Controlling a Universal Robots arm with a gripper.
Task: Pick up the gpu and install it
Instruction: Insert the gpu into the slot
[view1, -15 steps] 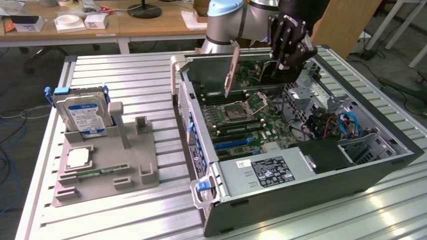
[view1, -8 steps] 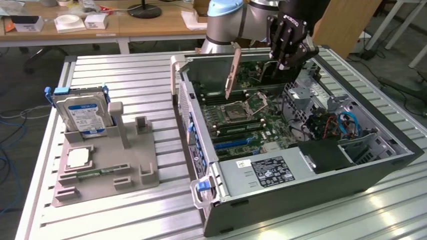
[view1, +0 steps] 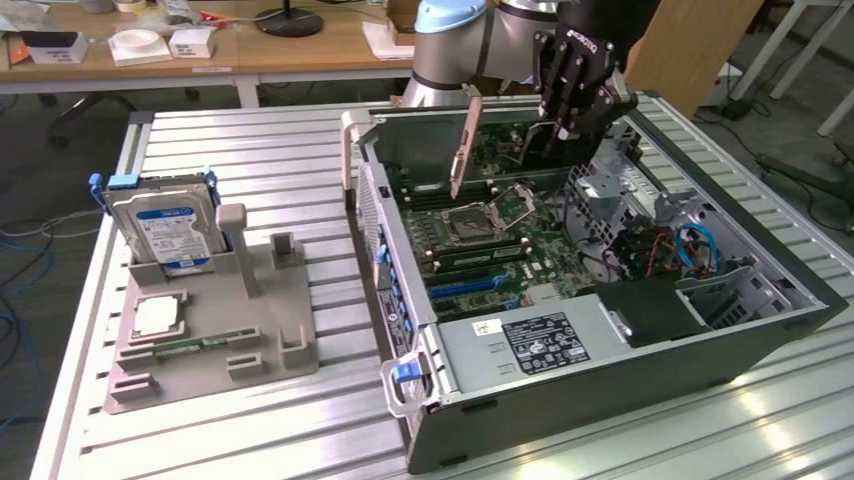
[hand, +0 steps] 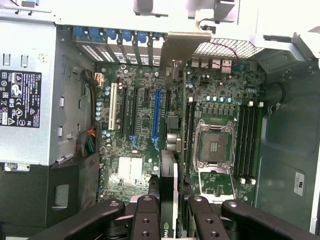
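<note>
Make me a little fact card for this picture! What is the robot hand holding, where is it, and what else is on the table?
gripper: shut on the gpu
gpu place: held on edge over the motherboard, not in a slot yet
computer case: open
gray stand: holds a hard drive standing up

Table (view1: 240, 150): silvery metal top, ribbed slats running across.
Directly on top, two items.
Grey holder (view1: 267, 310): toward exterior view's left, flat on slats.
Black PC case (view1: 601, 400): toward exterior view's right, lying on side, open, board facing up.
Holder and case near, not touching.
</note>
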